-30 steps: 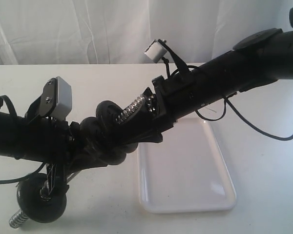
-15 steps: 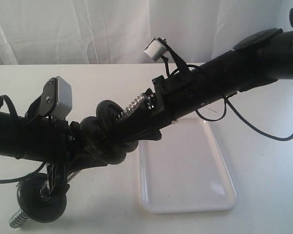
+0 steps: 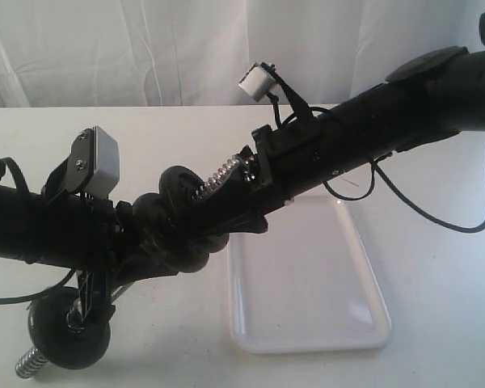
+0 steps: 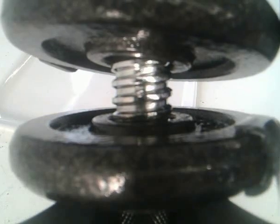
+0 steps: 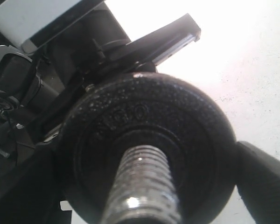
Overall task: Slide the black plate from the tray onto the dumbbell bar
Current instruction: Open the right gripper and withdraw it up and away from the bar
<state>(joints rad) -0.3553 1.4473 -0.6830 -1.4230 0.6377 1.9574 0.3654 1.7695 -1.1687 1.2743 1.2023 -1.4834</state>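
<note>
Chrome dumbbell bar runs tilted from near-left up to centre, where both arms meet. Black plate is off the tray and sits on the bar's upper threaded end, thread poking thru its hole. Tray lies right of centre. Left gripper & right gripper: both in dark clutter round the bar, left jaws part open, right jaws nearly wide open, each most likely closed on something.

The plate was black metal with a pebbly, cast-looking skin and a dull sheen. The bar was bright chromed steel, coarse-threaded and glossy. The tray was smooth, shiny white plastic. The table was matt white; the curtain was white cloth.
</note>
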